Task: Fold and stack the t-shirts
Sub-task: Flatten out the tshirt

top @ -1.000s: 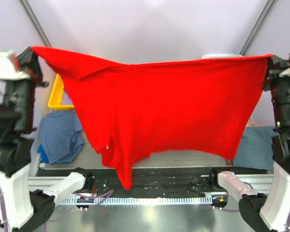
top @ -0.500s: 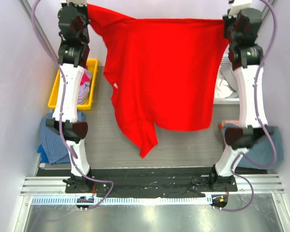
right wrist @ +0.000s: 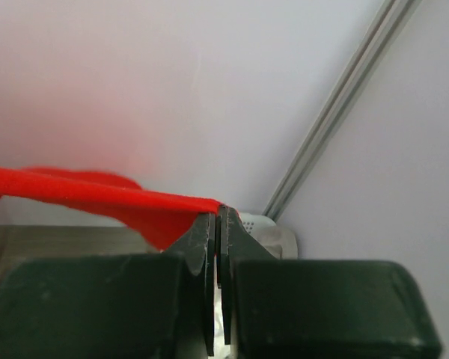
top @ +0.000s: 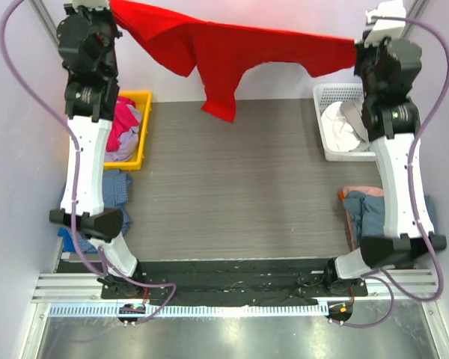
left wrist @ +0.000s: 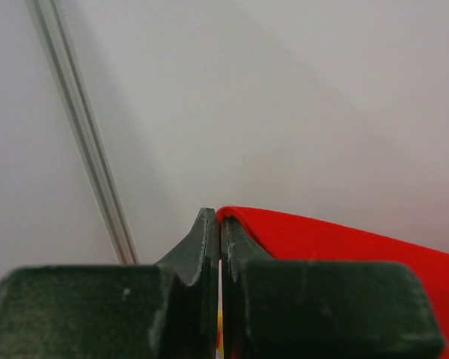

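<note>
A bright red t-shirt (top: pixel 232 48) hangs stretched in the air between both raised arms at the far end of the table. My left gripper (top: pixel 108 6) is shut on its left corner, and the red cloth (left wrist: pixel 337 239) runs off to the right of the closed fingers. My right gripper (top: pixel 357 43) is shut on the right corner; the cloth (right wrist: pixel 97 191) runs off to the left. A sleeve end droops toward the table at the middle left. A magenta-pink shirt (top: pixel 122 123) lies in the yellow bin.
A yellow bin (top: pixel 140 131) with clothes stands at the far left. A white basket (top: pixel 331 93) holding pale cloth stands at the far right. Blue checked cloth (top: pixel 112 191) lies at the left edge, teal and pink cloth (top: pixel 370 213) at the right edge.
Both arms have swung away toward the back wall. The red shirt went from stretched high over the table to stretched high and far.
</note>
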Controlling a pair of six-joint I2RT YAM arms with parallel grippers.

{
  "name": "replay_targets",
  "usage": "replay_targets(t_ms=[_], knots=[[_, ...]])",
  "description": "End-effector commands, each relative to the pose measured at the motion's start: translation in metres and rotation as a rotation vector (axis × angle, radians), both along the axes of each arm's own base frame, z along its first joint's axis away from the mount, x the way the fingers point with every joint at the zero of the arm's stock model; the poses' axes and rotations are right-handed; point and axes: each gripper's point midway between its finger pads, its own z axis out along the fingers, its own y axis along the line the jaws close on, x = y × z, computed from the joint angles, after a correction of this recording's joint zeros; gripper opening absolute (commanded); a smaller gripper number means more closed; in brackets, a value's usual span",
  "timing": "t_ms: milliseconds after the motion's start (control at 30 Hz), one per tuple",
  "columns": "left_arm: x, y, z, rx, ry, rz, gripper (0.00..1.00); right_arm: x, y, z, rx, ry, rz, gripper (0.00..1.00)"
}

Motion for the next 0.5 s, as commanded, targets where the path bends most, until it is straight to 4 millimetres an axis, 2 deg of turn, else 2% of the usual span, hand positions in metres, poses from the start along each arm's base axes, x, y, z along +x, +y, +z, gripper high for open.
replay_targets(t_ms=[0, 33, 67, 100, 133, 167, 200, 233, 267, 300, 333, 367, 433, 467], knots=[[-0.036, 0.014, 0.006, -0.05, -0.009, -0.001, 0.0, -0.025, -0.01, -0.019, 0.012, -0.02, -0.039, 0.01], [-0.036, 0.012, -0.003, -0.049, 0.019, -0.013, 0.0, -0.022, -0.011, -0.045, 0.011, 0.034, -0.044, 0.01], [-0.029, 0.008, -0.026, -0.041, 0.082, -0.028, 0.0, -0.033, -0.012, -0.047, 0.012, 0.039, -0.045, 0.01], [-0.028, 0.001, -0.038, -0.033, 0.113, -0.065, 0.0, -0.035, -0.012, -0.057, 0.015, 0.058, -0.043, 0.01], [-0.037, 0.001, -0.039, -0.027, 0.119, -0.078, 0.0, -0.035, -0.01, -0.084, 0.015, 0.112, -0.038, 0.01], [-0.028, -0.004, -0.072, -0.021, 0.196, -0.09, 0.0, -0.038, -0.009, -0.095, 0.016, 0.141, -0.03, 0.01], [-0.027, -0.011, -0.085, 0.0, 0.225, -0.13, 0.0, -0.044, -0.007, -0.1, 0.017, 0.152, -0.016, 0.01], [-0.033, -0.014, -0.092, 0.013, 0.242, -0.151, 0.0, -0.044, -0.006, -0.124, 0.022, 0.202, -0.014, 0.01], [-0.028, -0.019, -0.131, 0.026, 0.326, -0.171, 0.0, -0.048, -0.005, -0.135, 0.02, 0.229, -0.01, 0.01], [-0.029, -0.02, -0.145, 0.034, 0.354, -0.184, 0.0, -0.055, -0.004, -0.138, 0.021, 0.233, -0.004, 0.01], [-0.038, -0.024, -0.149, 0.06, 0.357, -0.215, 0.0, -0.058, -0.005, -0.158, 0.022, 0.275, -0.004, 0.01], [-0.036, -0.026, -0.182, 0.068, 0.418, -0.221, 0.0, -0.061, -0.004, -0.162, 0.013, 0.288, 0.0, 0.01], [-0.042, -0.034, -0.204, 0.093, 0.464, -0.275, 0.0, -0.074, -0.003, -0.178, 0.001, 0.336, 0.013, 0.01], [-0.049, -0.037, -0.224, 0.116, 0.513, -0.299, 0.0, -0.079, -0.003, -0.187, -0.009, 0.375, 0.018, 0.01]])
